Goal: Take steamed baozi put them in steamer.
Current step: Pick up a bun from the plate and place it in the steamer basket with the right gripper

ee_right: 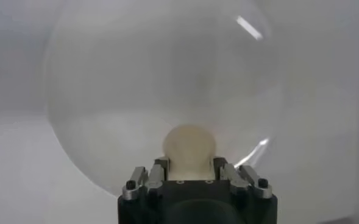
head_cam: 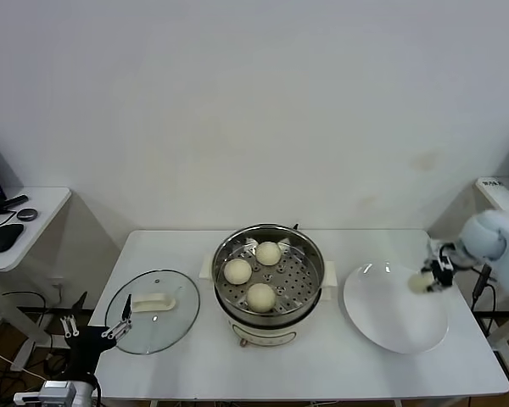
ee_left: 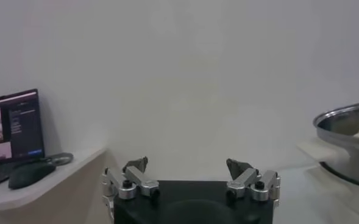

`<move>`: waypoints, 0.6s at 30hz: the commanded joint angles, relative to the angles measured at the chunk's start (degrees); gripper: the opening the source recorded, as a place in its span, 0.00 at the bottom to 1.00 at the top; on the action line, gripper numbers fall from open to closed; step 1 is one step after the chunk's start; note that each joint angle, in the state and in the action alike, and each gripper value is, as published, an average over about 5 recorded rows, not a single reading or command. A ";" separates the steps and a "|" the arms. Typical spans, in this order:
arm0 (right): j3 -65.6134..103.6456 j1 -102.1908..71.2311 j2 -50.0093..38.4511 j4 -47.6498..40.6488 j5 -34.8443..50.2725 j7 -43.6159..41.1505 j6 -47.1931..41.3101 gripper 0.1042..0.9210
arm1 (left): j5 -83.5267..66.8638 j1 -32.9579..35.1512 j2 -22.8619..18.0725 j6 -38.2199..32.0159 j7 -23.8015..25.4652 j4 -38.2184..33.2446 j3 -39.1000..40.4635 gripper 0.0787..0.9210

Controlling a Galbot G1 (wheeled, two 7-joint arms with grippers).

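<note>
Presently three of four steamed baozi lodged in the steamer (head_cam: 269, 273), centre of the tabletop (head_cam: 339, 356): one at the left of the perforated tray (head_cam: 237, 270), one at the far side (head_cam: 268, 253), one at the near side (head_cam: 260, 296). Fourth bun outstanding, so task judged roughly three-quarters complete, final transfer under way.

Going left to right:

- Left pincer (head_cam: 93, 332) parked high at the near left corner, beside the tabletop edge; jaws spread wide, nothing between them, as confirmed in the left wrist view (ee_left: 188, 176). Idle.
- Glass lid (head_cam: 153, 322) lying flat on the tabletop, left of the steamer, well apart from it.
- Steamer open, room left on the tray's right side.
- White plate (head_cam: 390, 326) at the right, otherwise bare.
- Right pincer (head_cam: 433, 278) over the plate's far right rim, closed tight upon the last baozi (head_cam: 422, 281); right wrist view shows the bun (ee_right: 189, 146) seated squarely between the fingers (ee_right: 158, 176).

Cannot tell whether the bun is clear of the plate or resting on it.

Remaining: carry to the steamer, release on the free side of the tray.
</note>
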 commanded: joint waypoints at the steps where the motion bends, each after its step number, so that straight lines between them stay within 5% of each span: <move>1: -33.65 41.80 1.90 14.72 22.89 0.75 -8.33 0.45 | 0.04 -0.95 0.28 0.07 0.03 0.56 1.27 0.88; 11: -45.32 51.43 17.00 25.72 42.15 10.55 -23.28 0.45 | 0.00 -1.93 0.44 0.21 -0.03 1.10 1.97 0.88; 18: -45.40 44.69 22.46 25.42 45.17 16.96 -30.85 0.45 | -0.16 -2.07 -0.05 0.19 -0.10 1.26 1.31 0.88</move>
